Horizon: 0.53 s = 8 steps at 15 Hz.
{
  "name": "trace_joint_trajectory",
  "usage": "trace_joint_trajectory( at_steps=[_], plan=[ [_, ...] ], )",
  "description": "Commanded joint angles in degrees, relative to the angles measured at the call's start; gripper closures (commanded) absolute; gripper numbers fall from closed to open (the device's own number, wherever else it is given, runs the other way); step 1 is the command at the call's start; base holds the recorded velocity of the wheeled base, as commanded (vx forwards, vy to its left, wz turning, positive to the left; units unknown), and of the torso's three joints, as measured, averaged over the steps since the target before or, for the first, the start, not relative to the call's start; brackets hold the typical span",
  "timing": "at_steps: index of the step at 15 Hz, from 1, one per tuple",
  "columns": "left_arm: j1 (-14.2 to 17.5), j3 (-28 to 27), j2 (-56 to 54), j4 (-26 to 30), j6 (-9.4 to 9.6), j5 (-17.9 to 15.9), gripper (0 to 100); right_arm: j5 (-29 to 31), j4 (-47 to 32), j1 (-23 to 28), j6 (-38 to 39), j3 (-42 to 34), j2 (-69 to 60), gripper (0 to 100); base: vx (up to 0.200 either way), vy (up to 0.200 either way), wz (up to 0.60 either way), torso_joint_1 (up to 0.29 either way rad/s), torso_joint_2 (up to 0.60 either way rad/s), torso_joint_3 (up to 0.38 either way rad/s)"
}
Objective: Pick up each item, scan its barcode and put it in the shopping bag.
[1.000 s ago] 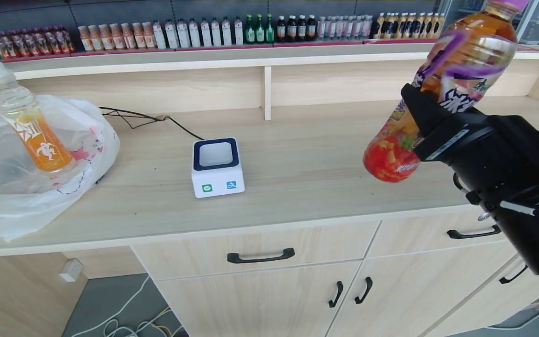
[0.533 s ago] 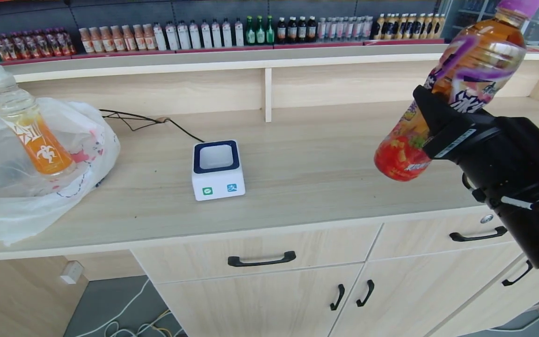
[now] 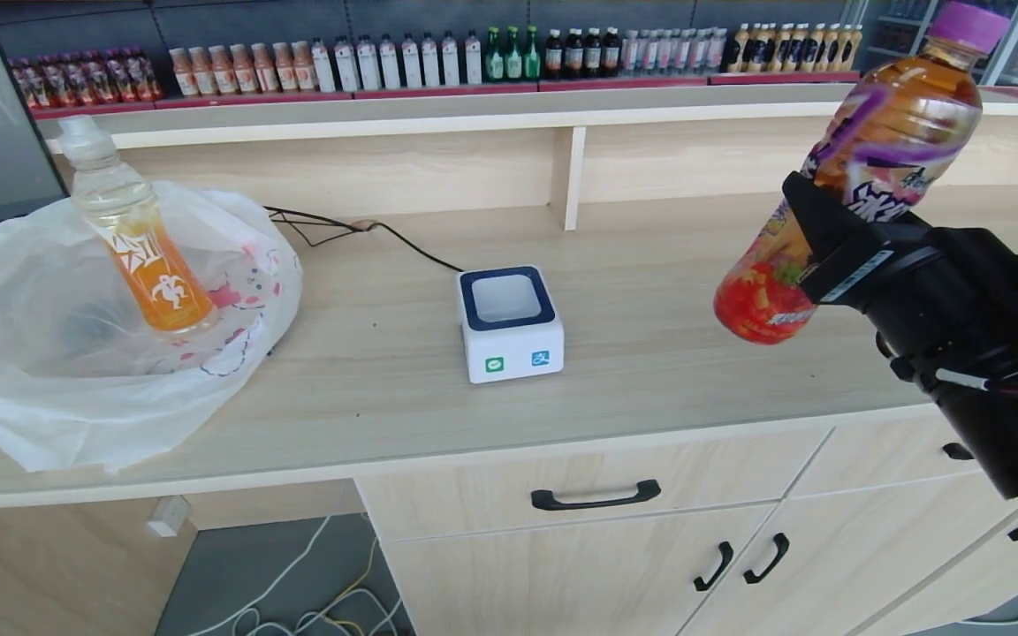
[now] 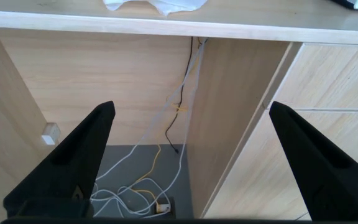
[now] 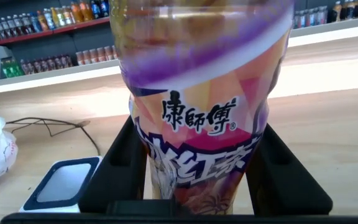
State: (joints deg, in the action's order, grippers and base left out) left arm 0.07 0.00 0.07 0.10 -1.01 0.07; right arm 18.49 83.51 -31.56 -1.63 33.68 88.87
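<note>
- Two drink bottles at the worktop (image 3: 650, 291): one orange-drink bottle (image 3: 142, 256) at ten o'clock and one purple-capped tea bottle (image 3: 880, 150) at two o'clock.
- One white plastic shopping bag (image 3: 49, 397), at nine o'clock.
- One white barcode scanner (image 3: 509, 322), near the centre.
- Two hands: the right hand (image 3: 814, 225) at three o'clock, and the left hand (image 4: 191, 106).
- Three black handles fully in sight on the cabinet front: one drawer handle (image 3: 596, 495) at six o'clock and two door handles (image 3: 721, 565) side by side at five o'clock.
- One long row of shelf bottles (image 3: 438, 57) at twelve o'clock, too small and crowded for a sure count.
</note>
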Motion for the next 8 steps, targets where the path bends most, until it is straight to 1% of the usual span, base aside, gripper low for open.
trace_joint_trajectory(
  at_steps=[1,8],
  plan=[
    [0.0,0.0,0.0,0.0,-0.04,0.0,0,0.0,-0.1,-0.1,-0.1,0.0,0.1,100,0.0,0.2,0.0,0.002,0.0,0.002],
    [0.0,0.0,0.0,0.0,0.13,-0.1,0,-0.6,0.3,-0.1,-0.1,-1.4,-0.9,100,0.0,0.2,0.0,0.004,0.0,0.002]
  ],
)
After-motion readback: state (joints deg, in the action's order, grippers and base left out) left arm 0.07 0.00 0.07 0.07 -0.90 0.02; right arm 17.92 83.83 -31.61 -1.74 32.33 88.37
